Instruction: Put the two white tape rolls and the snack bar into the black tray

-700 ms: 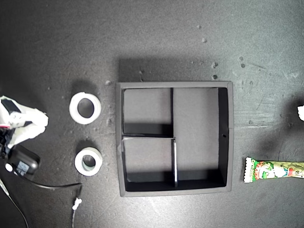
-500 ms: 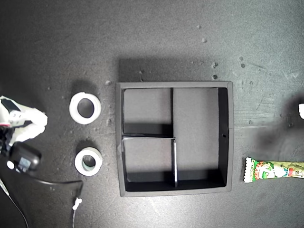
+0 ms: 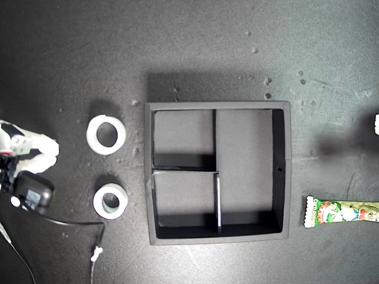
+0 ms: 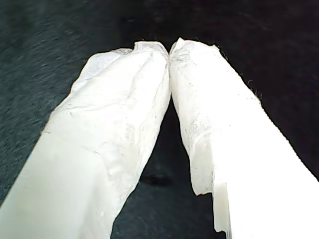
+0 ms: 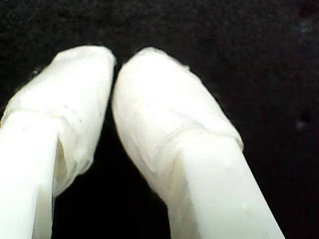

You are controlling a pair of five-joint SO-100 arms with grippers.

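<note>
Between the white tape-wrapped fingers of our first gripper (image 4: 168,49) nothing sat, tips touching; our second gripper (image 5: 113,62) was likewise closed and empty. The square black divided tray (image 3: 282,177) held nothing. Two white tape rolls (image 3: 106,134) (image 3: 111,201) lay off its exterior-view left, the green-and-white snack bar (image 3: 341,212) off its right.

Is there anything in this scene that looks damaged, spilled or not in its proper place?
Nothing is damaged or spilled. The snack bar is partly cut off at the exterior view's right edge, and pale crumbs dot the mat around the black tray.
</note>
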